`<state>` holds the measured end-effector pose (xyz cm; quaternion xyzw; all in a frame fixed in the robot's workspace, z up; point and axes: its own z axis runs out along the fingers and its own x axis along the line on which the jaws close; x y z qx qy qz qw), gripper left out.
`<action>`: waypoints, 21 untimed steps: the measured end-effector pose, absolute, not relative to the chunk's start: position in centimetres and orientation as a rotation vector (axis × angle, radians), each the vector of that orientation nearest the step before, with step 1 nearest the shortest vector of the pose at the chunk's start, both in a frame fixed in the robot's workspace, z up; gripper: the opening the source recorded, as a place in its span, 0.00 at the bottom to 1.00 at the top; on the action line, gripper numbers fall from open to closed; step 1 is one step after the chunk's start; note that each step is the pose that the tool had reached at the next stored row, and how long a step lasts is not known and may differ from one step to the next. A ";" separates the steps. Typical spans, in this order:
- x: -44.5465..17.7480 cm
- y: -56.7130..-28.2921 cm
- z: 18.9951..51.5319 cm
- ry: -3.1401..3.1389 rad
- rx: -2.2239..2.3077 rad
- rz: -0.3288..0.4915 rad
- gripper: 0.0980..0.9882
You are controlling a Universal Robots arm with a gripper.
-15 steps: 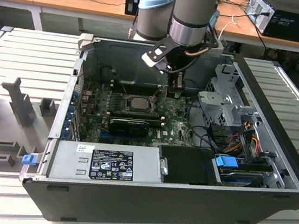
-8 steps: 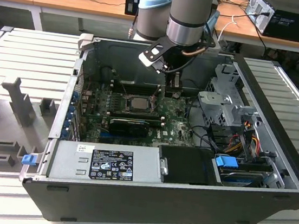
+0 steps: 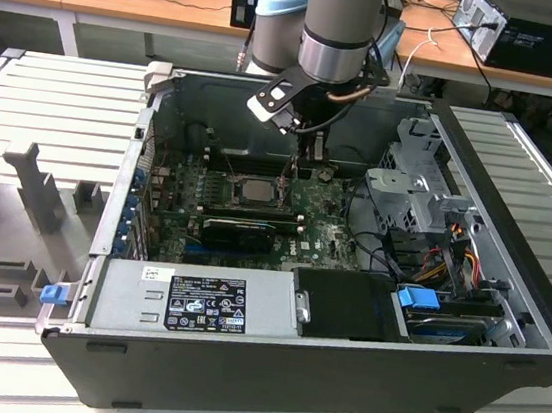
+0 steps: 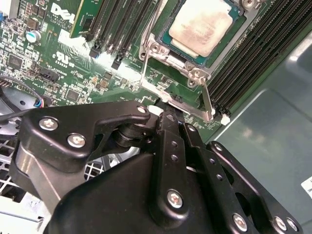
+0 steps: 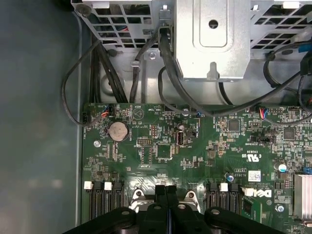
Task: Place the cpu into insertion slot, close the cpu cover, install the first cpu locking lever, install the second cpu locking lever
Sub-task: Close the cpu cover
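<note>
Printed matter is plentiful; the power supply [image 3: 206, 304] at the front of the open computer case [image 3: 513, 246] carries a black label with white text and symbols, too small to make out; the green motherboard [image 5: 161, 146] bears white lettering, certification marks and a small white sticker [image 5: 254, 174] in the first wrist view, and a large white logo [image 4: 66, 12] in the second wrist view. A round coin battery [image 5: 117, 130] sits on the board below a metal drive cage [image 5: 212, 39] and loops of black cable [image 5: 73, 92].

The cpu [image 4: 201, 23], its pale metal face smudged, lies flat in the insertion slot [image 4: 181, 59]; the silver cpu cover [image 4: 147, 46] stands open beside it, not yet closed over the face; long black memory slots [image 4: 253, 53] run along both sides. In the exterior view the cpu [image 3: 256, 190] is at the board's centre.

The gripper [image 4: 165, 113] hangs just beside the socket's near corner, its black fingers [image 5: 161, 192] drawn together with no gap between them; whether anything thin is pinched there cannot be told. A slim silver locking lever [image 4: 207, 100] runs beside that corner, close to the fingertips; in the exterior view the gripper [image 3: 289, 183] points straight down, just to the exterior view's right of the cpu.
</note>
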<state>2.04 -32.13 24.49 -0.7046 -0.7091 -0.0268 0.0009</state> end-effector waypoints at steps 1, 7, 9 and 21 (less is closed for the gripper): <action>2.0 -32.1 24.5 -2.226 -2.212 -0.084 0.01; 1.5 -32.1 24.5 -2.226 -2.212 -0.084 0.01; 1.4 -32.1 24.5 -2.226 -2.212 -0.084 0.01; 0.5 -32.1 24.5 -2.226 -2.212 -0.084 0.01</action>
